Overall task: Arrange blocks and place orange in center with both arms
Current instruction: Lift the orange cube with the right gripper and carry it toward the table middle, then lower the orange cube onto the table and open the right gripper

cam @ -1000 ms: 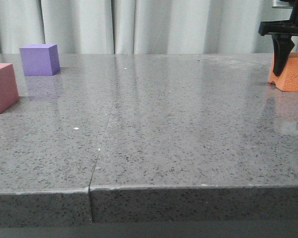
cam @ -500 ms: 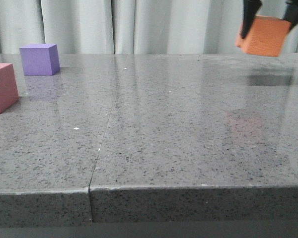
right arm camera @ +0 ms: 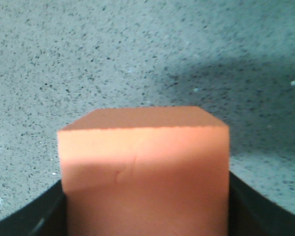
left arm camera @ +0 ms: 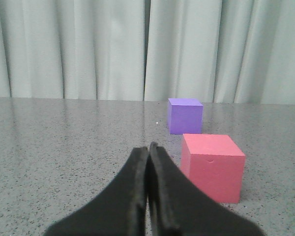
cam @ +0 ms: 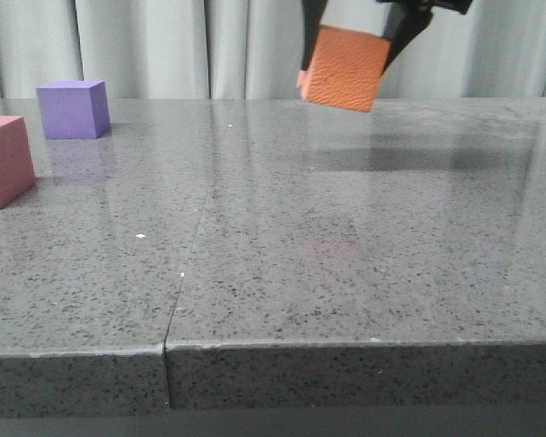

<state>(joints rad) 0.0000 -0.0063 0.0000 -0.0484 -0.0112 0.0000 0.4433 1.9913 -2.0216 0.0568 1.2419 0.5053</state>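
Note:
My right gripper [cam: 350, 36] is shut on the orange block [cam: 345, 68] and holds it tilted in the air above the far middle of the grey stone table [cam: 282, 255]. In the right wrist view the orange block [right arm camera: 143, 167] fills the space between the black fingers [right arm camera: 255, 206]. The purple block [cam: 72, 108] stands at the far left, the pink-red block [cam: 4, 160] nearer at the left edge. My left gripper [left arm camera: 148, 147] is shut and empty, well above the table, with the pink-red block [left arm camera: 212, 166] beside it and the purple block [left arm camera: 185, 115] beyond.
Pale curtains [cam: 164, 45] hang behind the table's far edge. A seam [cam: 189, 255] runs through the tabletop from front to back, left of the middle. The table's front edge [cam: 273, 344] is near the camera.
My right gripper has closed on the orange block at the far right, lifted it off the table and carried it left to above the middle. The purple and pink-red blocks have not moved.

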